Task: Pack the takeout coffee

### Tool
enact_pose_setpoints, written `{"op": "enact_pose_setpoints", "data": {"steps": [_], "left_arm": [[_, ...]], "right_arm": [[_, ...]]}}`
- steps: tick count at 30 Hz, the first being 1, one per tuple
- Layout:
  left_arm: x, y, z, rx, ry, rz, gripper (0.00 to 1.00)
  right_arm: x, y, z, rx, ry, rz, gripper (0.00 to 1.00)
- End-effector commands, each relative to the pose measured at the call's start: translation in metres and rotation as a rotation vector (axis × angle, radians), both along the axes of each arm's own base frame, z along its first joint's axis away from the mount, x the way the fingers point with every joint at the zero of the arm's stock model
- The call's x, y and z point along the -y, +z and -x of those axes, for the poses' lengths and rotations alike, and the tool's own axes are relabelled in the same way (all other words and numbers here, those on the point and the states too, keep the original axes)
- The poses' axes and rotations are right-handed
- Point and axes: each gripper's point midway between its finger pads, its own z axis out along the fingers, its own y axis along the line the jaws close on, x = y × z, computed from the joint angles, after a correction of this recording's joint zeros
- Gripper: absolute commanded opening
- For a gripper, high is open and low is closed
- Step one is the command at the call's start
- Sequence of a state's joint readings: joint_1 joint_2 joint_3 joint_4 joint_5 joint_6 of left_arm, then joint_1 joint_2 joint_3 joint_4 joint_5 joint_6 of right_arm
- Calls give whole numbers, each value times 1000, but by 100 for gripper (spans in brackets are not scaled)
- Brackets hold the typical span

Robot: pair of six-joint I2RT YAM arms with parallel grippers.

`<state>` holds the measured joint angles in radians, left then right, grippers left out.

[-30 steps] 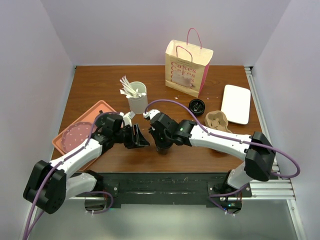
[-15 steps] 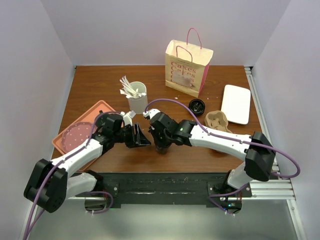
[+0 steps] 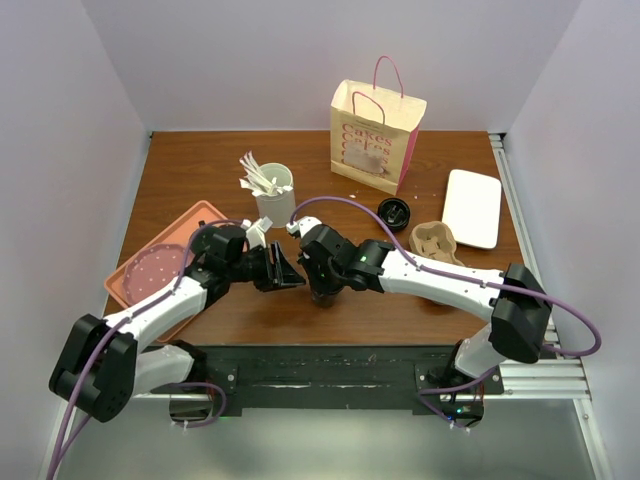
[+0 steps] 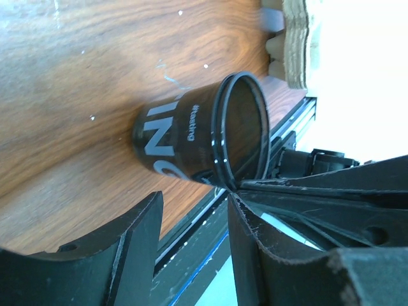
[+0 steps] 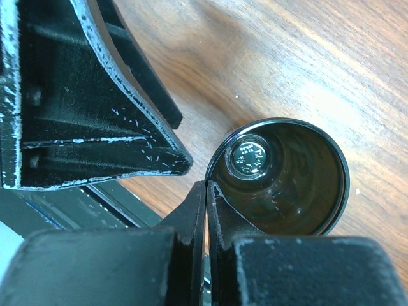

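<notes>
Left gripper (image 3: 287,270): half spread, empty, just left of coffee cup.
Coffee cup (image 4: 172,143): upright on table, near centre, lidless; from above mostly hidden under right arm.
Print: big white "ING", rest cut off; smaller line hard to read.
Right gripper (image 5: 205,191): pressed together, pinching cup rim.
Bag (image 3: 375,135): "Cakes", repeated.
Lid (image 3: 394,212): apart, right of cup.
Table (image 3: 200,160): brown wood; pale walls.

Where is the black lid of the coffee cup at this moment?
In the top view, the black lid lies on the table right of centre, between the paper bag and the pulp carrier.
</notes>
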<state>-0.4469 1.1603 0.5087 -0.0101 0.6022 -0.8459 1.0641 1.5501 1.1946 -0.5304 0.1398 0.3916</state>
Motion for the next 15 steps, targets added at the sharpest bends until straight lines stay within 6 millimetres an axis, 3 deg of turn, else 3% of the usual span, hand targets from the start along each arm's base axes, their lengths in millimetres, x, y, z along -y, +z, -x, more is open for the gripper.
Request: {"op": "enact_pose_setpoints", "data": {"steps": [1, 15], "left_arm": [[8, 15, -6, 35, -12, 62, 50], [10, 1, -7, 14, -12, 54, 50]], "right_arm": [[-6, 28, -7, 58, -7, -72, 0], [-8, 28, -5, 52, 0, -80, 0]]}}
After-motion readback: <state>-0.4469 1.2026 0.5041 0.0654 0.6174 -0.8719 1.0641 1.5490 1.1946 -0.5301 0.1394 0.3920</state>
